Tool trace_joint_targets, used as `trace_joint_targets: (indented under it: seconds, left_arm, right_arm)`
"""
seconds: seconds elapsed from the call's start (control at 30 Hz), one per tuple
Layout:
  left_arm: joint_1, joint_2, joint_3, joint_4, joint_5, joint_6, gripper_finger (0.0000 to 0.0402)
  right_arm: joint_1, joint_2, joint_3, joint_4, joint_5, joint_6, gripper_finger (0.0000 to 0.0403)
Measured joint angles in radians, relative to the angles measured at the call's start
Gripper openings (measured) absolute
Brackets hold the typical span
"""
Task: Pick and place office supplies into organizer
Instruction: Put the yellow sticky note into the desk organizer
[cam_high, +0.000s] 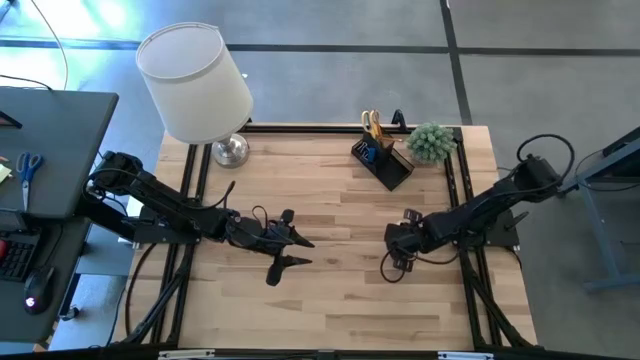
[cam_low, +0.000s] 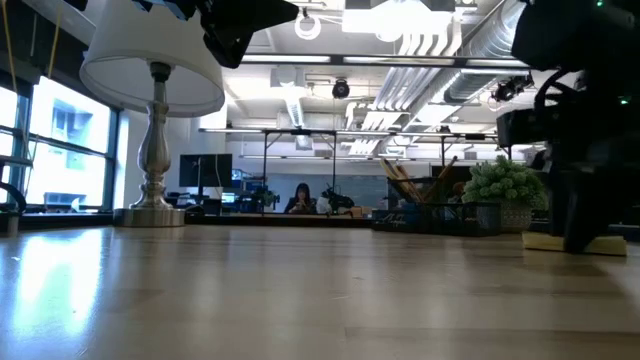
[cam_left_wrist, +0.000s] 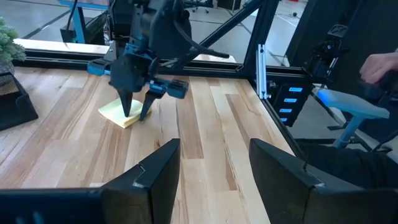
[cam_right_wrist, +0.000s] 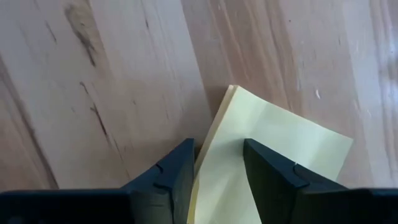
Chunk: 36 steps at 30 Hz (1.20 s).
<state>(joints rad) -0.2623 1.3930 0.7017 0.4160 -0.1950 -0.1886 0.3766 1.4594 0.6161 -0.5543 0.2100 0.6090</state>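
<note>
Right gripper (cam_right_wrist: 217, 180): fingers parted, astride edge of sticky-note pad (cam_right_wrist: 273, 155), grip unconfirmed | pad flat on table (cam_high: 330, 300), right of centre | light, thin, flexible; take by edge | left gripper (cam_left_wrist: 214, 177) open, idle | organizer (cam_high: 385, 160) far.

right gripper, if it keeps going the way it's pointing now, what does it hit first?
Likely the yellow sticky-note pad. The right gripper points down at the table, fingers open over the pad's edge; whether they already touch it is unclear.

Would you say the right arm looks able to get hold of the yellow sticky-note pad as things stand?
Probably yes: the right gripper stands right over the sticky-note pad on the bare table, fingers open astride its edge, with nothing in between.
</note>
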Motion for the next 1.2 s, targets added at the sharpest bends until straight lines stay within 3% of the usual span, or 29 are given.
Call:
trace_joint_targets:
  seconds: [0.33, 0.63, 0.73, 0.93, 1.2]
  left_arm:
    - [0.000, 0.000, 0.000, -0.007, 0.000, 0.000, 0.0179]
    - [0.000, 0.000, 0.000, -0.009, 0.000, 0.000, 0.0179]
    - [0.000, 0.000, 0.000, -0.010, 0.000, 0.000, 0.0179]
    - [0.000, 0.000, 0.000, -0.011, 0.000, 0.000, 0.0179]
    - [0.000, 0.000, 0.000, -0.016, 0.000, 0.000, 0.0179]
  right_arm:
    - [0.052, 0.071, 0.182, -0.254, 0.077, -0.041, 0.0101]
    - [0.052, 0.069, 0.228, -0.328, 0.068, -0.057, 0.0006]
    - [0.052, 0.069, 0.228, -0.370, 0.061, -0.069, 0.0023]
    - [0.057, 0.068, 0.214, -0.495, 0.061, -0.112, 0.0094]
    - [0.120, 0.068, 0.110, -0.398, 0.084, -0.202, 0.0146]
